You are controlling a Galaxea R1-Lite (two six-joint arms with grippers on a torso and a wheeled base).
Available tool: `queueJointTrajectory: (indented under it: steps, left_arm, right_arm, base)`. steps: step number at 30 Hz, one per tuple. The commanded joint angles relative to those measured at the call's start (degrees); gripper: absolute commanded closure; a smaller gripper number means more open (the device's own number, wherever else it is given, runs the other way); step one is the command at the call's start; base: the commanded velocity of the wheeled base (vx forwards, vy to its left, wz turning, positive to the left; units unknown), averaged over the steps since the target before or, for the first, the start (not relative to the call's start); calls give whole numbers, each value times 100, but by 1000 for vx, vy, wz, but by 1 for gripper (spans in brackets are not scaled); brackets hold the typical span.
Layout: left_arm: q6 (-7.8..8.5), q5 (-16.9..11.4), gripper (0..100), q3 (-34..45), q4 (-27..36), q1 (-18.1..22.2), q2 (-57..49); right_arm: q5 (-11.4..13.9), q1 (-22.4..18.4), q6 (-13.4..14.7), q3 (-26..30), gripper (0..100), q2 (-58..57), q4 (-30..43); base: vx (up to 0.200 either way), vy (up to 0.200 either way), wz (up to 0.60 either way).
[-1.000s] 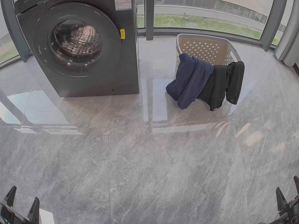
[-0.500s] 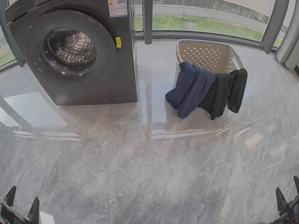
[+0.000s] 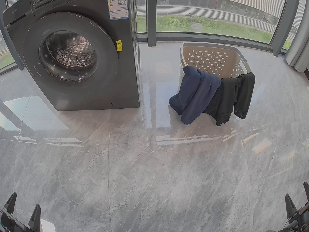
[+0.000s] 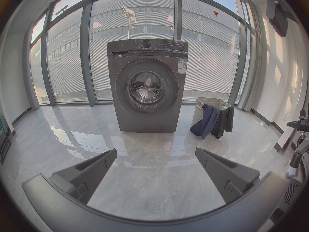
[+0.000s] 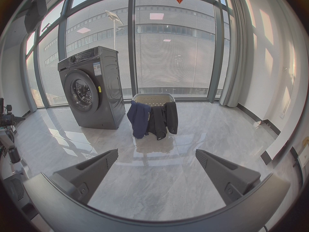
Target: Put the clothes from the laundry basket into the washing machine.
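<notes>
Left gripper sits low at 7 o'clock in the head view, its two dark fingers spread wide with nothing between them, and the left wrist view confirms it: bare floor shows through the gap. Over at 5 o'clock, the right gripper matches it, fingers parted and holding nothing. Both hang above the grey marble floor, well apart from everything the job needs. Moving outward, a long stretch of glossy tile lies between the grippers and the work. Up at 11 o'clock stands the washing machine, dark grey, its round door standing slightly out from the front and the steel drum showing through the middle. A printed label sits on the upper front corner, a small yellow sticker just below it. At 1 o'clock, to the 3 o'clock side of the machine and apart from it, is the laundry basket, beige with star-shaped holes in its wall. The clothes hang over its near rim: a navy garment draped on the side closer to the machine, its lower end reaching the floor, and a black garment touching it, hung over the near corner farther from the machine. Behind it all runs a wall of tall windows, with a pale curtain at 2 o'clock.
</notes>
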Motion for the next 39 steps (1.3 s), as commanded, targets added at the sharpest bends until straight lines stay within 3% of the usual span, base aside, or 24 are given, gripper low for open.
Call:
queueJointTrajectory:
  steps: [1, 11, 15, 21, 39]
  left_arm:
    - [11, 2, 0, 92, 0, -2, -60]
    - [-24, 2, 0, 92, 0, -2, -60]
    - [38, 2, 0, 92, -9, -2, -60]
    - [20, 2, 0, 92, 0, -2, -60]
    - [-15, 2, 0, 92, 0, -2, -60]
  right_arm:
    - [2, 0, -2, 92, 0, -68, 0]
    - [2, 0, -2, 92, 0, -68, 0]
    - [2, -8, -2, 92, 0, -68, 0]
    - [2, 0, -2, 92, 0, -68, 0]
    - [2, 0, -2, 92, 0, -68, 0]
  base:
    - [0, -200, 0]
    - [0, -200, 0]
    - [0, -200, 0]
    - [0, 0, 0]
    - [200, 0, 0]
